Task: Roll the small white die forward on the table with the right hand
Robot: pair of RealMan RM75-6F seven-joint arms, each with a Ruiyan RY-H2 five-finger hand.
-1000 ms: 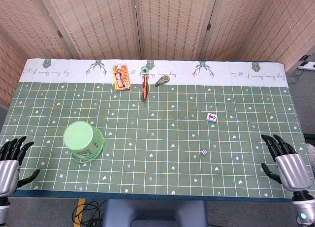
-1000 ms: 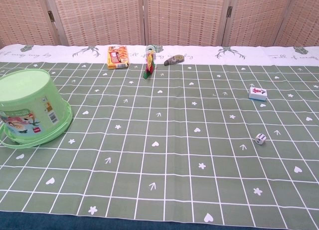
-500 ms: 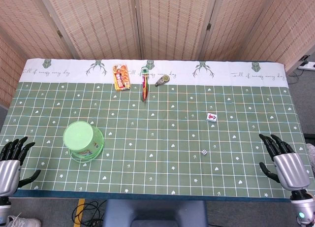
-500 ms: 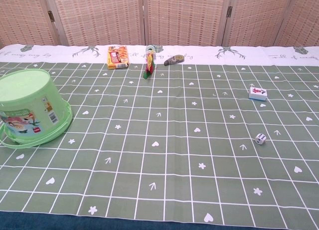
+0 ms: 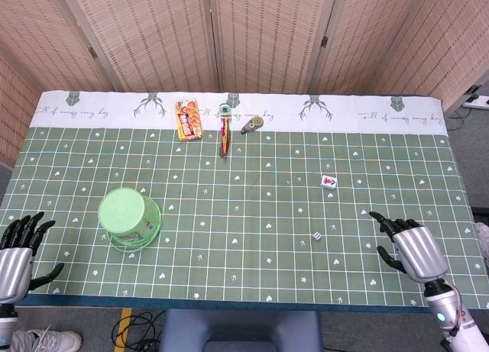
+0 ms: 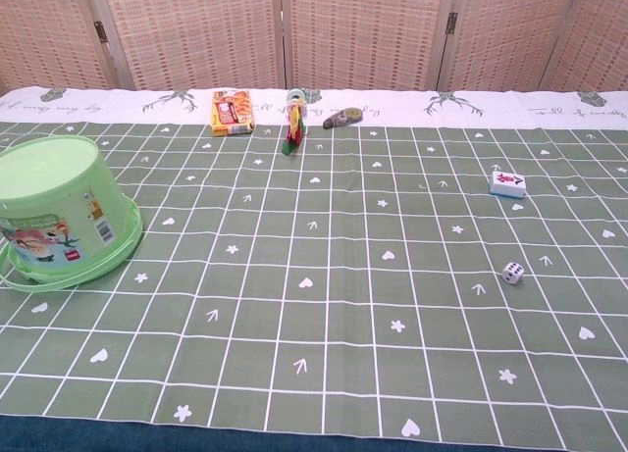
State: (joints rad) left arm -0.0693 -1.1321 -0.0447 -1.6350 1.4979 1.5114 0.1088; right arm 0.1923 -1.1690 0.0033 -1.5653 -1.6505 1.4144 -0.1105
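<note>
The small white die point(image 5: 317, 236) point(image 6: 512, 272) lies on the green checked cloth, right of centre and toward the near edge. My right hand point(image 5: 409, 247) hovers to the right of it near the front edge, fingers spread toward the die and holding nothing. A gap of roughly one hand's width separates them. My left hand point(image 5: 17, 249) rests at the front left corner, fingers apart and empty. Neither hand appears in the chest view.
A white mahjong tile point(image 5: 329, 182) point(image 6: 507, 183) lies behind the die. An upturned green tub point(image 5: 128, 217) point(image 6: 57, 212) stands at the left. At the back are a snack packet point(image 5: 187, 120), a red-and-green wrapper point(image 5: 225, 137) and a correction tape roller point(image 5: 252, 124).
My right hand has moved left along the front edge toward the die. The die and my left hand have not moved.
</note>
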